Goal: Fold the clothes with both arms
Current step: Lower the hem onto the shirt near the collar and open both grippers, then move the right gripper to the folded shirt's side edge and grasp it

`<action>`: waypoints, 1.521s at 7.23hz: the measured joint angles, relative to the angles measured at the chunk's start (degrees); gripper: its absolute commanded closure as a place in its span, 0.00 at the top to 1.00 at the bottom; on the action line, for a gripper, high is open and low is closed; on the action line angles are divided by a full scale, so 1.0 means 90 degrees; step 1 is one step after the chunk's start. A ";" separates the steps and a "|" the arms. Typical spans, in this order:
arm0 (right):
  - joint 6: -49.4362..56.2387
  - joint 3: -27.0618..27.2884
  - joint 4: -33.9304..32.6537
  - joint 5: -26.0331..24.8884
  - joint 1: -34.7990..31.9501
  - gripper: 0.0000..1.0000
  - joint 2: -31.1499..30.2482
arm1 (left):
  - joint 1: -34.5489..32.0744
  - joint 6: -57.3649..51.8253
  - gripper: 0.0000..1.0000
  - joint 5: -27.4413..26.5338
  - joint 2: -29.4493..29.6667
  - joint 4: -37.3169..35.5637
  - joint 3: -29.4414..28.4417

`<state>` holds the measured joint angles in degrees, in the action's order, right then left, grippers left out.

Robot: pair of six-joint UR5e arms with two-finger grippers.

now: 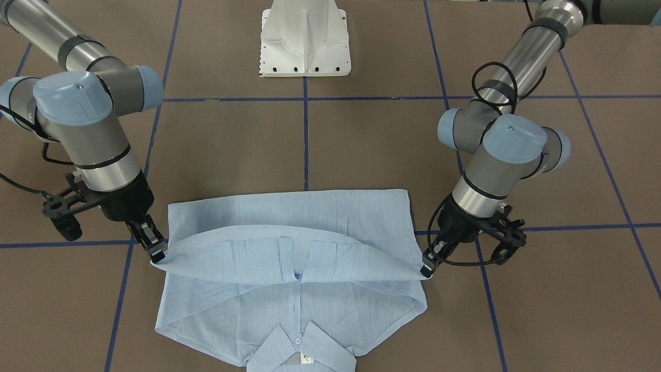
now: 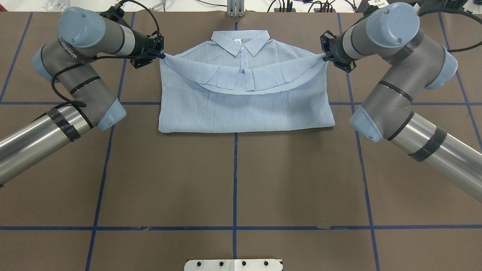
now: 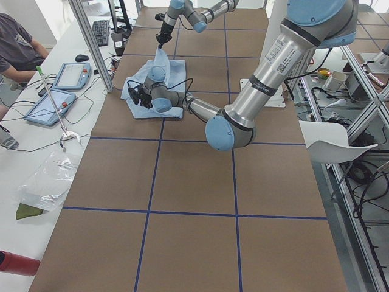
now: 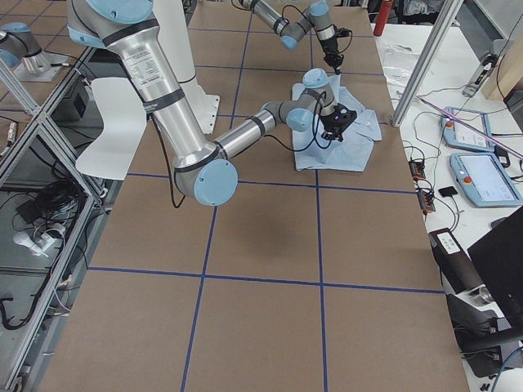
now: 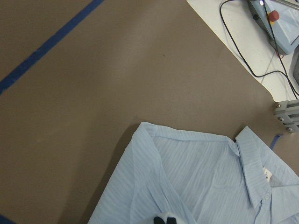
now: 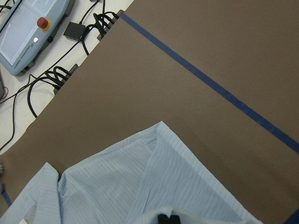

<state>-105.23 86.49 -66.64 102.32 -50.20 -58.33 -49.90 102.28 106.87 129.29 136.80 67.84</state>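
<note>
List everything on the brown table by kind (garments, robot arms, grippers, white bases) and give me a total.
shirt: 1
robot arms: 2 (left arm, right arm)
grippers: 2 (left gripper, right gripper), each pinching the shirt
white base: 1
Total: 6

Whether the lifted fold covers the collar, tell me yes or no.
No, the collar lies bare beyond the raised edge of the shirt.

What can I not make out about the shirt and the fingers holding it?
Print on the neck tag: too small, front-facing view.
Part of the collar: cut off by that view's bottom edge.
The left gripper, wrist view: only tips of the fingers show, at the bottom edge.
The right gripper: the same.
The shirt under its lifted hem: covered, every view.
</note>
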 measured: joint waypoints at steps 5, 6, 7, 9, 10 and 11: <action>0.0050 -0.1743 0.0761 -0.0151 -0.0061 0.00 0.0765 | 0.0015 -0.0239 0.00 -0.0239 0.0248 0.0363 -0.0738; 0.0051 -0.1923 0.0879 -0.0208 -0.0060 0.17 0.0793 | 0.0023 -0.0266 0.00 -0.0252 0.0251 0.0368 -0.0775; 0.0051 -0.2023 0.0955 -0.0252 -0.0046 0.38 0.0805 | 0.0034 -0.0275 0.20 -0.0279 0.0253 0.0375 -0.0803; 0.0052 -0.2110 0.1002 -0.0312 -0.0009 0.42 0.0821 | 0.0044 -0.0380 0.57 -0.0331 0.0253 0.0385 -0.0846; 0.0052 -0.2120 0.1009 -0.0320 -0.0004 0.42 0.0828 | 0.0046 -0.0470 0.59 -0.0394 0.0253 0.0386 -0.0861; 0.0049 -0.2096 0.1014 -0.0320 -0.0004 0.45 0.0830 | 0.0042 -0.0526 0.59 -0.0462 0.0253 0.0386 -0.0867</action>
<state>-104.79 67.63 -57.51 99.44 -50.23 -50.86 -49.53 97.55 102.71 131.57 140.27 60.03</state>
